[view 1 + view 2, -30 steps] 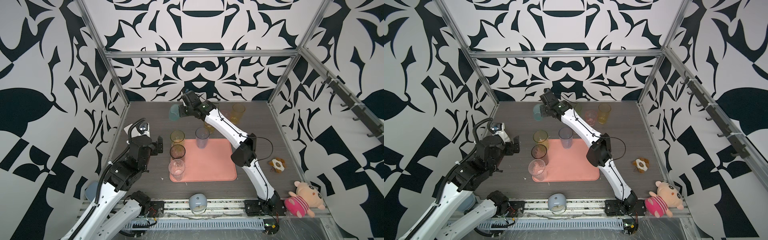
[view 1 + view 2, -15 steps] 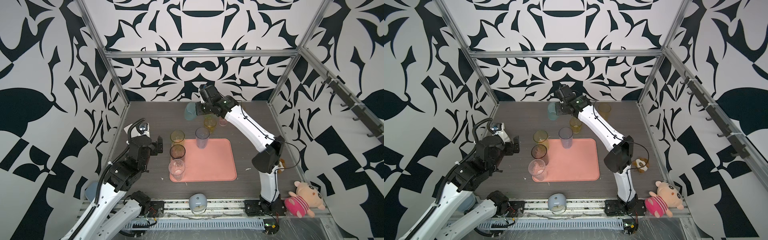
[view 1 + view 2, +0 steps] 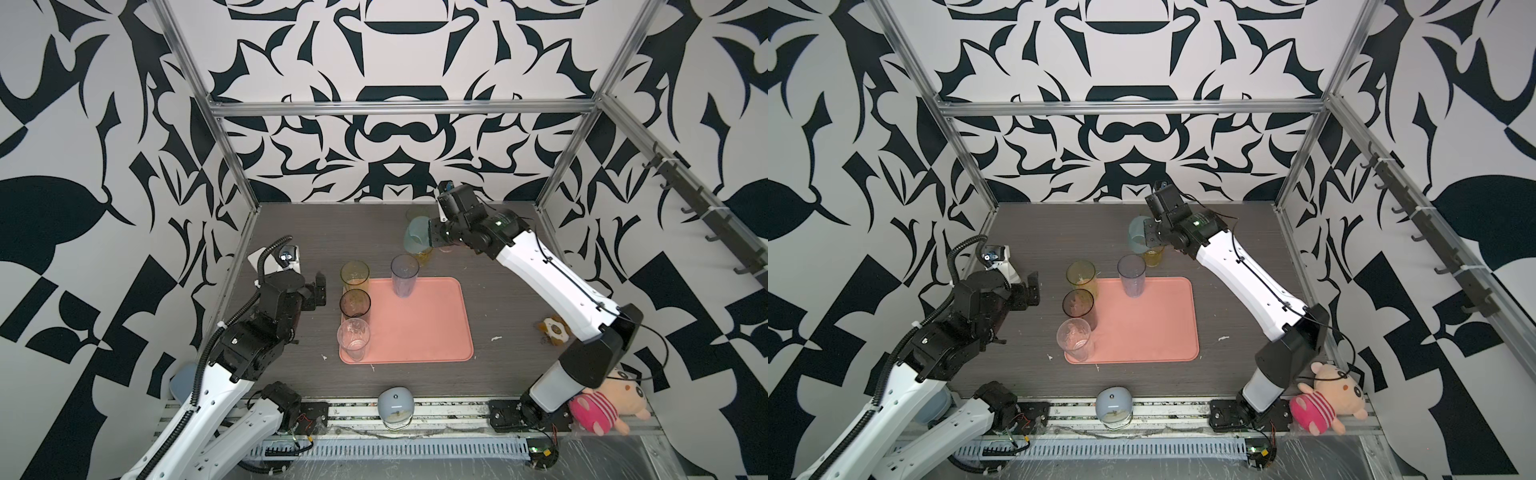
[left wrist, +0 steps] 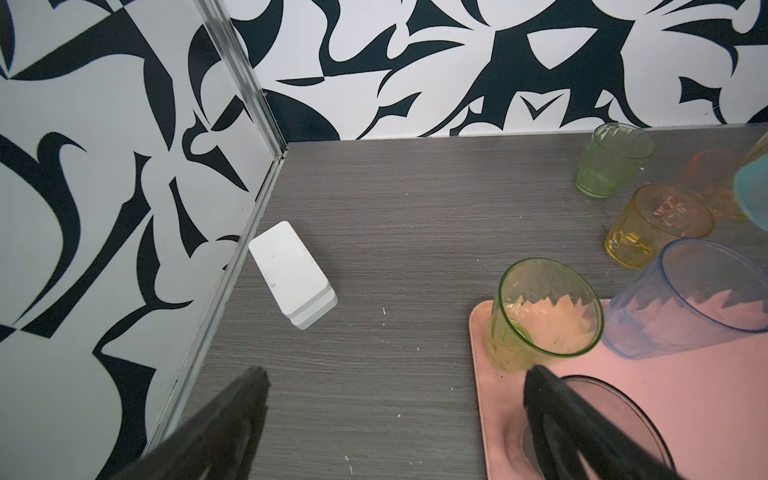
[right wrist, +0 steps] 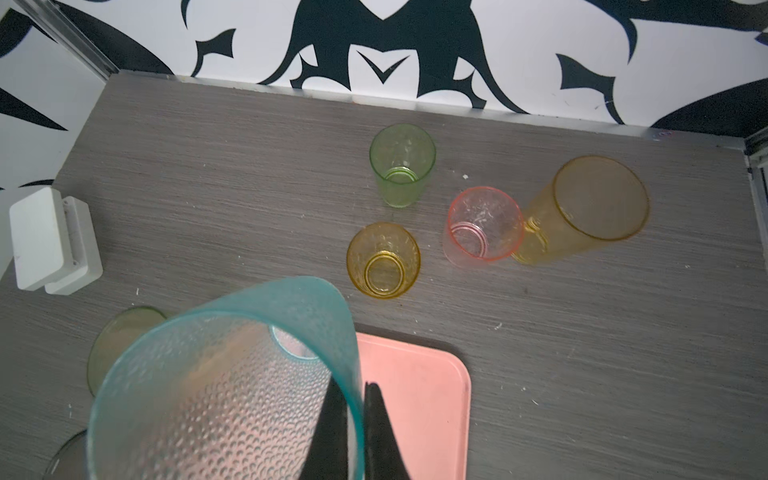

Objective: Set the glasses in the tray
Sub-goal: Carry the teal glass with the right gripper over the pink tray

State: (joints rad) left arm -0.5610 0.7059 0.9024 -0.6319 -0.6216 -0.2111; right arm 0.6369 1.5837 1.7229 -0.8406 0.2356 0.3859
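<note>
The salmon-pink tray lies mid-table. Along its left edge stand a yellow glass, a smoky glass and a clear glass; a tall bluish glass stands at its far edge. My right gripper hangs behind the tray, shut on the rim of a tilted teal glass, one finger inside and one outside. On the table beyond are a green glass, a short amber glass, a pink glass and a tall amber glass. My left gripper is open and empty, left of the tray.
A white box sits by the left wall. A pale blue-grey dome gadget stands at the front edge. A small flower toy and a pink plush pig lie at the right, near the right arm's base.
My right arm has swung to the right across the back of the table with the teal glass in its grip. The left arm and the glasses on the tray have not moved.
</note>
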